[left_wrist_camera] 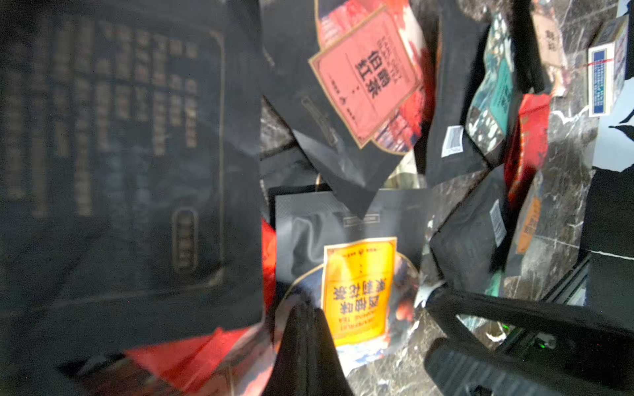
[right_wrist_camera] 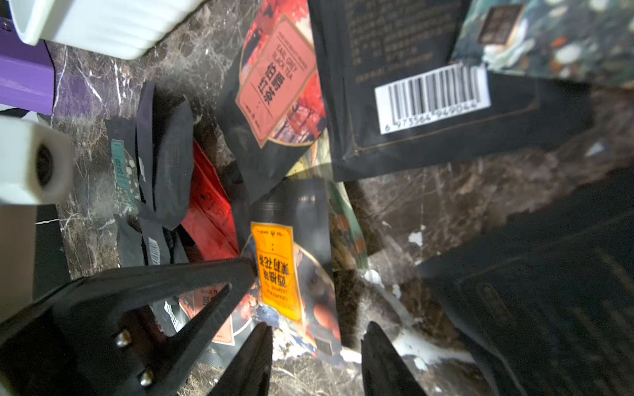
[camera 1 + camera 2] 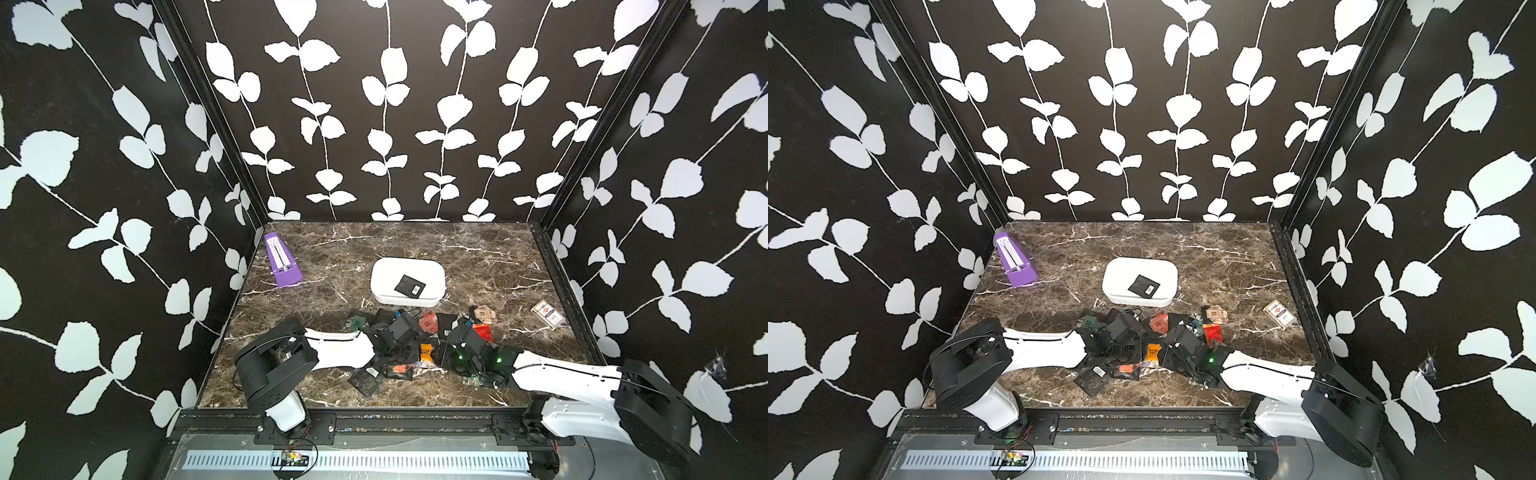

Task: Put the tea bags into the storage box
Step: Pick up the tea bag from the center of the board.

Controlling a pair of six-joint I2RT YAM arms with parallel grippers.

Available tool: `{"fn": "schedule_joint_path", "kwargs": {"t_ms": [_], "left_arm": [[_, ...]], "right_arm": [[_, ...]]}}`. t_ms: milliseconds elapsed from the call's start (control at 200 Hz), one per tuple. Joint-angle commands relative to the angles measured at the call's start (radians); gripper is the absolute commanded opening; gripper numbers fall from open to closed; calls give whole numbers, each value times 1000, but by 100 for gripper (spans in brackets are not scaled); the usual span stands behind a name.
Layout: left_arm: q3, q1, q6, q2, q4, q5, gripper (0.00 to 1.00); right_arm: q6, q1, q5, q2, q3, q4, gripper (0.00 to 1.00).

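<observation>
Heap of tea bags (image 3: 428,322) on the table (image 3: 332,257) near both arms; one black bag (image 3: 409,285) lies on the white box (image 3: 384,266) beyond. Left claw (image 1: 302,319) closed together at the edge of the orange bag (image 1: 356,288), grip unclear. Right claw (image 2: 315,343) apart, straddling that bag's corner, probably to pinch it

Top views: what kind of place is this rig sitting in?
Most likely a purpose-built robot test booth, not a real room: leaf-print wall panels box in three sides, a marble-look tabletop fills the floor, and two robot arms are mounted on a metal rail at the front edge.
</observation>
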Motion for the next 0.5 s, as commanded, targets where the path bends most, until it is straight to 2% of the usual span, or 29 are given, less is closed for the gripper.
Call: {"fn": "schedule_joint_path", "kwargs": {"t_ms": [0,495], "left_arm": [[-20,-9,-11,9,-1,-4,0],[-20,-18,-9,6,-25,-18,0]], "right_arm": [[15,12,20,18,-28,31,45],[21,19,22,58,-49,74,41]]}}
